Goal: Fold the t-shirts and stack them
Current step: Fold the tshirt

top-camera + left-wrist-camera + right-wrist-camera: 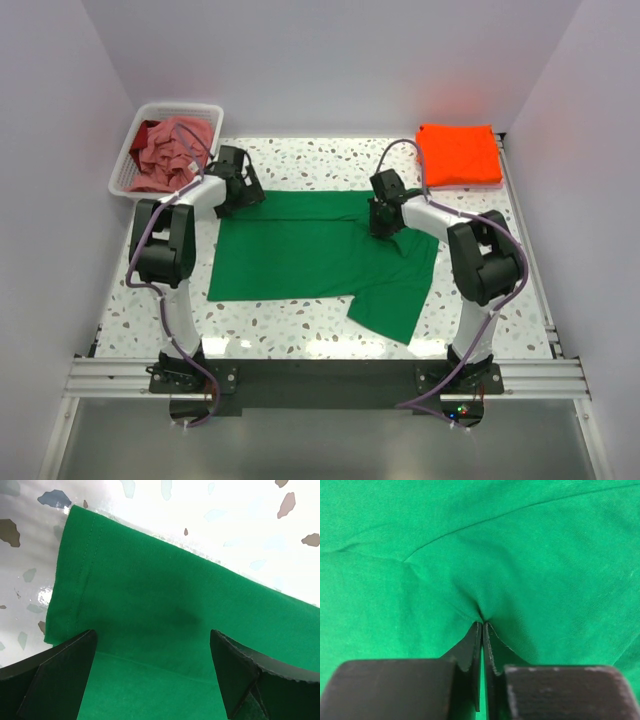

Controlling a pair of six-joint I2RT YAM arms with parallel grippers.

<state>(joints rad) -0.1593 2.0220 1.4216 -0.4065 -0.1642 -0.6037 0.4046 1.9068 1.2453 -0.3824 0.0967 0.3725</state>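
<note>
Pinches green t-shirt (pixel 300 250), spread at centre of desk (pixel 280 322), near its 2 o'clock shoulder with right fingers (pixel 482 630), fully closed. Holds left fingers (pixel 243 190) wide, empty, at 10 o'clock corner. May slip on lifting: thin bite of cloth.

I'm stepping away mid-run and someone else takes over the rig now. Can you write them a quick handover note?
Left tool: open, holding nothing, over the far-left corner of the bright green cotton t-shirt.
Right tool: shut, pinching a pucker of the green shirt's fabric.
Green shirt: spread on the speckled table, far side folded in.
Bright orange t-shirt: folded, at the far-right corner.
Dusty pink t-shirt: crumpled in the white slatted plastic basket, far left.
Left to do: finish folding the green shirt and stack it, then the pink.
</note>
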